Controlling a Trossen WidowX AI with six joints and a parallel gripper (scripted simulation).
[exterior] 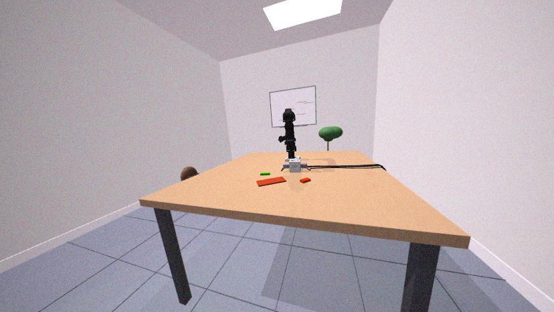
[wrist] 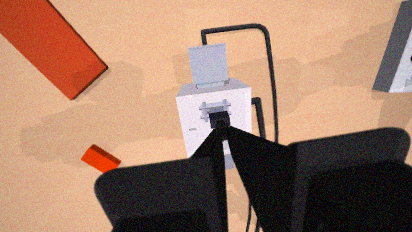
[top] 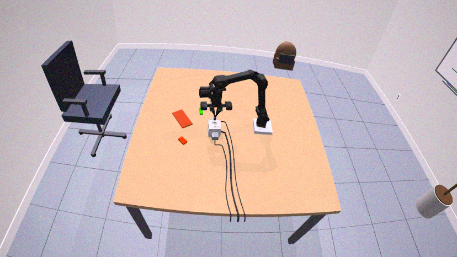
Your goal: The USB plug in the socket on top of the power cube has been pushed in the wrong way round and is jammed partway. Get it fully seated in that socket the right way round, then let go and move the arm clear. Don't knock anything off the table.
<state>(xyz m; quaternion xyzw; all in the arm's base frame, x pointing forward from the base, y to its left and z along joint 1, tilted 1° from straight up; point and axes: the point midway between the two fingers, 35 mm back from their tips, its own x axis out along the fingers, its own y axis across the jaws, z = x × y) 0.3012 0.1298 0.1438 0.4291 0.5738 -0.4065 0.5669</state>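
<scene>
The white power cube [top: 211, 130] [exterior: 294, 167] [wrist: 241, 111] stands on the table. My gripper [top: 214, 117] [wrist: 223, 133] points down over its top and is shut on the small black USB plug [wrist: 219, 119]. In the wrist view the plug overlaps the near side of a silvery socket fitting [wrist: 214, 106] on the cube's top. The plug's lower end and the socket opening are hidden, so I cannot tell its depth or which way round it is. The fingertips are too small to make out in the exterior view.
Grey plugs stick out of the cube's back [wrist: 209, 65] and front [top: 214, 136]. Dark cables [top: 230, 172] run to the front table edge. A flat red board [top: 182, 118] [wrist: 47, 45], a small orange-red block [top: 182, 140] [wrist: 100, 158] and a green block [top: 201, 111] lie left of the cube.
</scene>
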